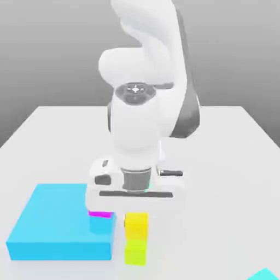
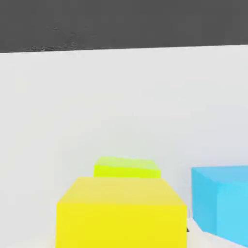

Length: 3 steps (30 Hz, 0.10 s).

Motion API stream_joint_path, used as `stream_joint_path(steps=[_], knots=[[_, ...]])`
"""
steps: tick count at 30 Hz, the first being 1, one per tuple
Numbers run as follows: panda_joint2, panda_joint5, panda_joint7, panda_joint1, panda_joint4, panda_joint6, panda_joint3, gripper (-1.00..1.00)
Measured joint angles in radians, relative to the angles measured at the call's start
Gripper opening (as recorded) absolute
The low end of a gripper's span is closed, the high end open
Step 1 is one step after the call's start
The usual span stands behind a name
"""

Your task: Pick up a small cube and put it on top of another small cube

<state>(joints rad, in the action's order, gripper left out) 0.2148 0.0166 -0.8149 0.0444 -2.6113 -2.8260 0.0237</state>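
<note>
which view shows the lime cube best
The exterior view: the lime cube shows its whole front face, directly below the golden cube. In the hand view the lime cube is mostly hidden behind the golden one.

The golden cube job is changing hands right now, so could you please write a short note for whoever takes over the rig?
Claw: shut on the golden cube, just under the hand.
Lime cube: on the table, directly below the golden cube.
Also there: a big blue block and a magenta cube at the exterior view's left.
Done: grasp, lift, carry over the lime cube.
Left: set down on top, release.
</note>
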Motion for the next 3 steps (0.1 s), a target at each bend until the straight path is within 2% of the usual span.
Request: stream_joint_path(steps=[3], knots=[[0.0, 0.0, 0.0, 0.0, 0.0, 0.0, 0.0, 1.0]])
